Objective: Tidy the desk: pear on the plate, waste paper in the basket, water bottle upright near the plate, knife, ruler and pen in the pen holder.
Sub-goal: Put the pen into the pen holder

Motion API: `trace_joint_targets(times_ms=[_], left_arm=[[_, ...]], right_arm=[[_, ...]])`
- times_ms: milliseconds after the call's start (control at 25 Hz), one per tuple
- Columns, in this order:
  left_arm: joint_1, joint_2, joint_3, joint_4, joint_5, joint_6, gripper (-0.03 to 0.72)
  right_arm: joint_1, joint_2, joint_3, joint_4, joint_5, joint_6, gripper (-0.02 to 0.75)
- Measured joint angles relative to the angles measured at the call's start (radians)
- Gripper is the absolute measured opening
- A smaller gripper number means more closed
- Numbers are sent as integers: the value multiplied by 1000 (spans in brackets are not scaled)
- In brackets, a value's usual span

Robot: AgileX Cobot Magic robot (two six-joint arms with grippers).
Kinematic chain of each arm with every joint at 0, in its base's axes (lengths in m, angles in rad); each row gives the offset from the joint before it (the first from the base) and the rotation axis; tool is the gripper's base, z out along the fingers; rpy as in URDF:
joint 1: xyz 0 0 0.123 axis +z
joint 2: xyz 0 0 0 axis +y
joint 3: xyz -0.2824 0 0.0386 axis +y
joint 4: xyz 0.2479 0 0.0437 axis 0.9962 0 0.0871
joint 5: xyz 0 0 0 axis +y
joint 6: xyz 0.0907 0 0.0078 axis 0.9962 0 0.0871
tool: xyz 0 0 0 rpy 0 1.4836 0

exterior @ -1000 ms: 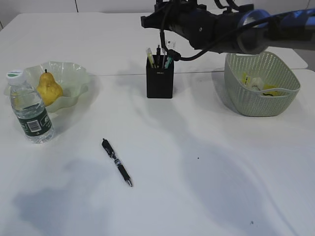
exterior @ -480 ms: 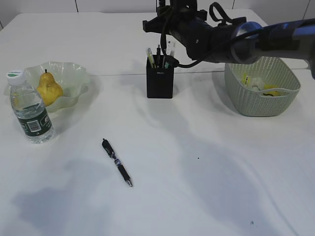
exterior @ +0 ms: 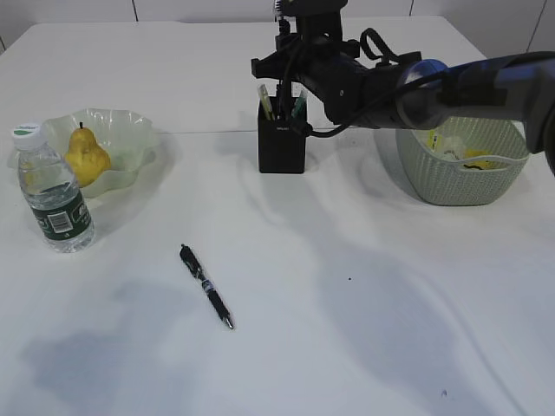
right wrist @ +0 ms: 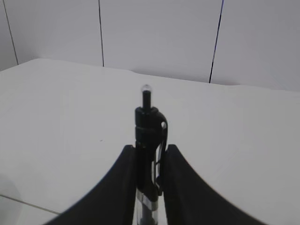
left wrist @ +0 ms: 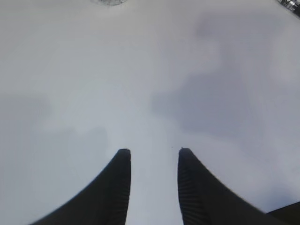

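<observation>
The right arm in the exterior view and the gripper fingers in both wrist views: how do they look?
The right arm is black, with a blue section near the picture's edge and black cables looping along it. The right gripper has two black curved fingers. The left gripper has the same black tapering fingers, ribbed on their inner faces.

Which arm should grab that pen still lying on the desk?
Left. Its gripper is open and empty above bare desk; the right gripper is shut on another pen above the pen holder.
</observation>
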Motion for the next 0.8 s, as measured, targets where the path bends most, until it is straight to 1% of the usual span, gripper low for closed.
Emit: trace_joint_targets(times_ms=[800], left_arm=[[0, 0, 0, 0, -4, 0, 237]], right_arm=[[0, 19, 0, 0, -22, 52, 155]])
